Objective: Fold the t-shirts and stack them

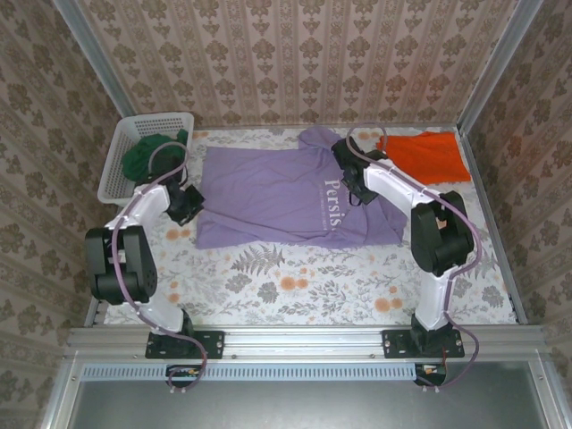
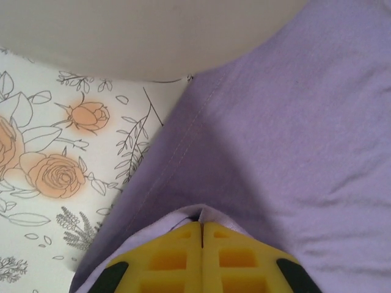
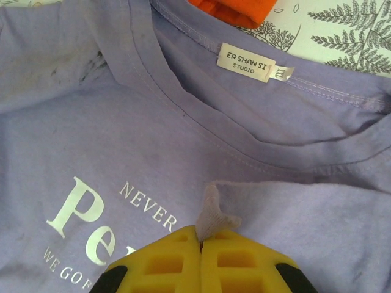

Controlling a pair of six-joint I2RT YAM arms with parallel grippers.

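Observation:
The lilac-purple t-shirt (image 1: 268, 192) lies spread across the middle of the table, its white lettering (image 1: 332, 201) towards the right. My left gripper (image 1: 188, 204) is at its left edge. In the left wrist view that gripper (image 2: 201, 224) is shut on a fold of purple cloth (image 2: 293, 140). My right gripper (image 1: 353, 183) sits over the chest near the collar. Its yellow jaws (image 3: 200, 231) are shut on a pinched tuft of the purple t-shirt (image 3: 122, 134). The orange t-shirt (image 1: 429, 154) lies at the back right, and the dark green one (image 1: 152, 152) is in the basket.
A white lattice basket (image 1: 121, 174) stands at the back left corner. The flowered tablecloth (image 1: 295, 286) is bare along the front. Walls close in the table on three sides. The neck label (image 3: 247, 62) and a bit of the orange t-shirt (image 3: 235, 9) show beyond the collar.

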